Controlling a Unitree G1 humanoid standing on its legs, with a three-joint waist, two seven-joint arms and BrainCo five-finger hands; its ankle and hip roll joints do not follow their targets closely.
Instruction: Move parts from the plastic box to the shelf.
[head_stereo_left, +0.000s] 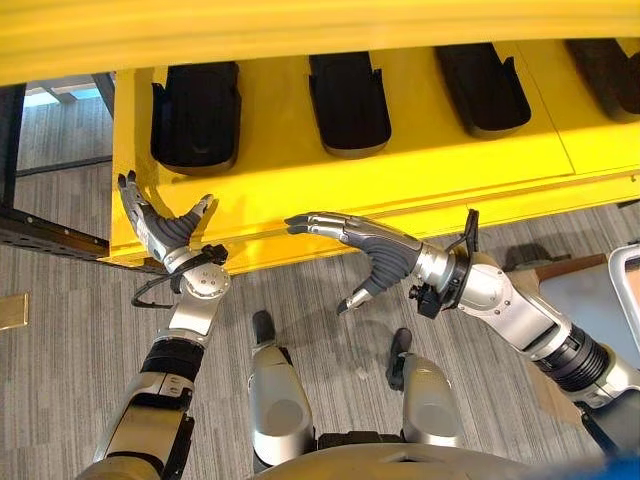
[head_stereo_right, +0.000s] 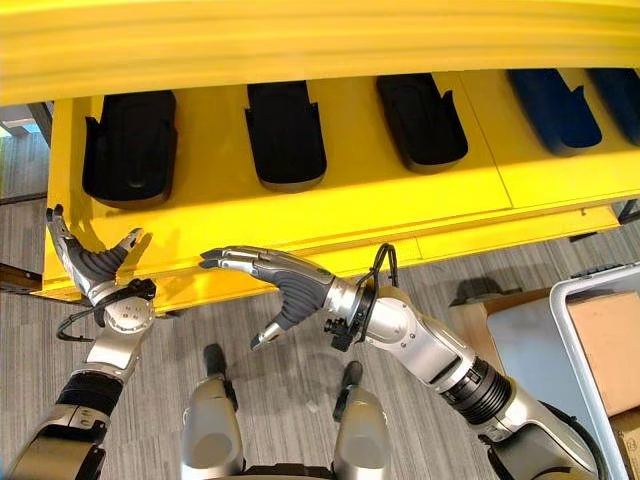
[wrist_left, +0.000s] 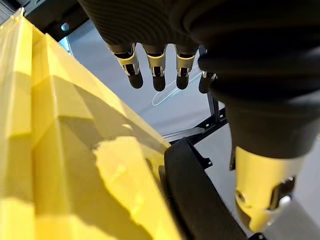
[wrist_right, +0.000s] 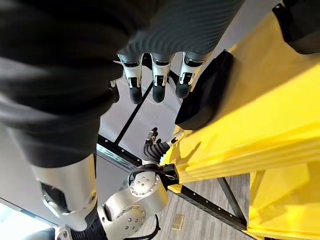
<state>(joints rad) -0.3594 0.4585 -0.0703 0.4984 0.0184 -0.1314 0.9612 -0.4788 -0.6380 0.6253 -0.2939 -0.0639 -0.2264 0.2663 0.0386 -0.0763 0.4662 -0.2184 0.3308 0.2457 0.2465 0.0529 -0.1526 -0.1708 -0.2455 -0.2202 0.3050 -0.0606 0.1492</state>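
We record: left hand (head_stereo_left: 165, 232) and right hand (head_stereo_left: 372, 252), fingers spread, holding nothing, at the yellow shelf (head_stereo_left: 420, 175) front edge; black parts (head_stereo_left: 348, 102) rest beyond the fingers.

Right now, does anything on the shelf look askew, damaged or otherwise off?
Nothing stands out. The black parts lie evenly spaced on the yellow shelf. The left hand and right hand are open and empty.

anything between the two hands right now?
Nothing held or standing there: between left hand and right hand runs only the yellow shelf's bare front edge, seen in the left eye view.
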